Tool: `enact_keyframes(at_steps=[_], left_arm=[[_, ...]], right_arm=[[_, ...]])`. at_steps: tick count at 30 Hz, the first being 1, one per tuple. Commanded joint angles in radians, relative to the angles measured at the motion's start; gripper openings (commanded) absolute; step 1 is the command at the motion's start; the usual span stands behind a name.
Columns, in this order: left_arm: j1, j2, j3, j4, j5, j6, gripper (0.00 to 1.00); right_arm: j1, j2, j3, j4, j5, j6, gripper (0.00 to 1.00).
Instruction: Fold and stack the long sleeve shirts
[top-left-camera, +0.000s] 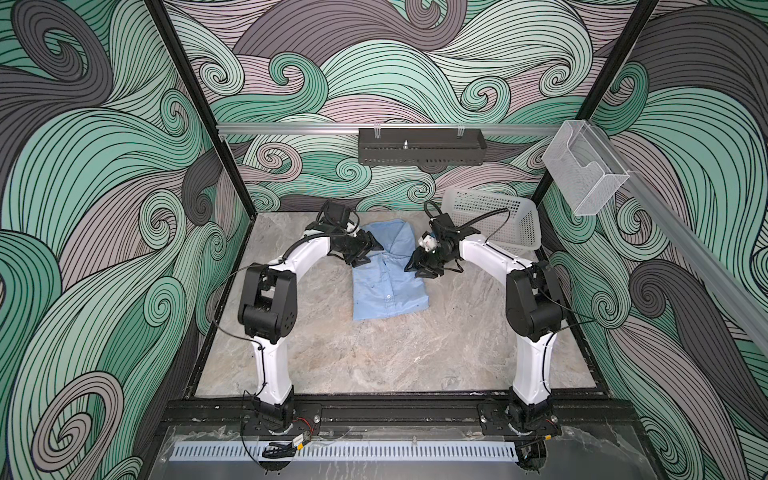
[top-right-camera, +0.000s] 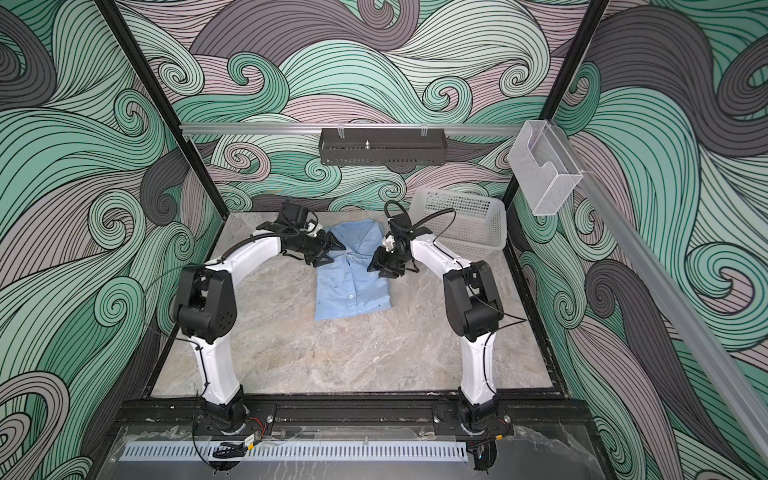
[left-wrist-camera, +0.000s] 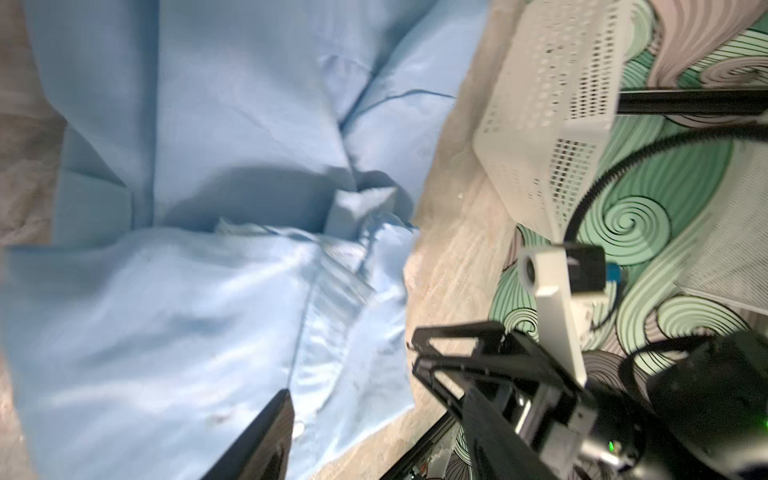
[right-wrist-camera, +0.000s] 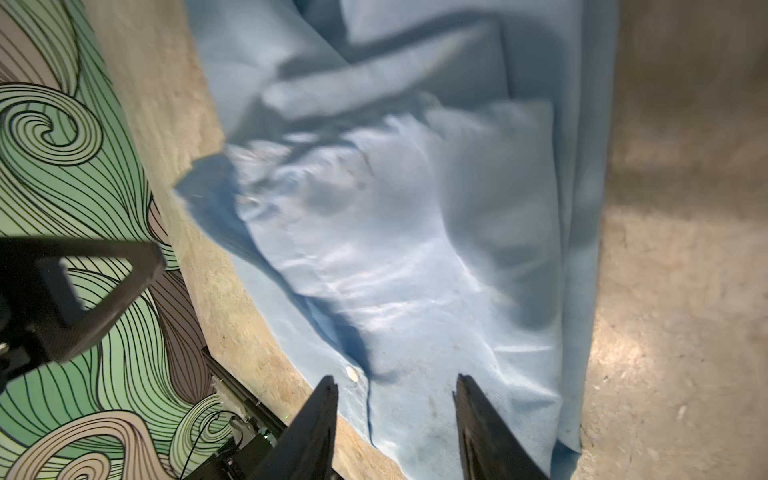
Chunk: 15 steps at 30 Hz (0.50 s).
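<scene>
Light blue shirt (top-left-camera: 387, 291), left gripper (top-left-camera: 369, 254) and right gripper (top-left-camera: 420, 270) spread apart at its side edges.

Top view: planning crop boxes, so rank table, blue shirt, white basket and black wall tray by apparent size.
1. table
2. blue shirt
3. white basket and black wall tray: too alike to rank

The left arm (top-left-camera: 270, 365) and right arm (top-left-camera: 532, 365) arch upward, elbows bent outward, forearms reaching inward toward each other; the left tool (top-left-camera: 368, 253) points rightward, jaws spread; the right tool (right-wrist-camera: 395, 380) tilts downward, jaws parted; the tools do not touch.
</scene>
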Motion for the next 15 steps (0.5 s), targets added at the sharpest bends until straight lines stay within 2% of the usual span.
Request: enact_keyframes(at_steps=[1, 6, 11, 15], left_arm=[[-0.057, -0.054, -0.131, 0.046, -0.003, -0.019, 0.64], [-0.152, 0.008, -0.304, 0.27, 0.045, -0.149, 0.6], [-0.197, 0.119, -0.296, 0.287, 0.044, -0.141, 0.59], [-0.202, 0.199, -0.295, 0.275, 0.062, -0.114, 0.58]], right_arm=[[-0.006, 0.032, 0.095, -0.057, 0.098, -0.089, 0.48], [-0.006, 0.213, 0.332, -0.068, 0.193, -0.2, 0.45], [-0.004, 0.453, 0.677, -0.212, 0.242, -0.309, 0.46], [-0.004, 0.576, 0.824, -0.263, 0.247, -0.325, 0.46]])
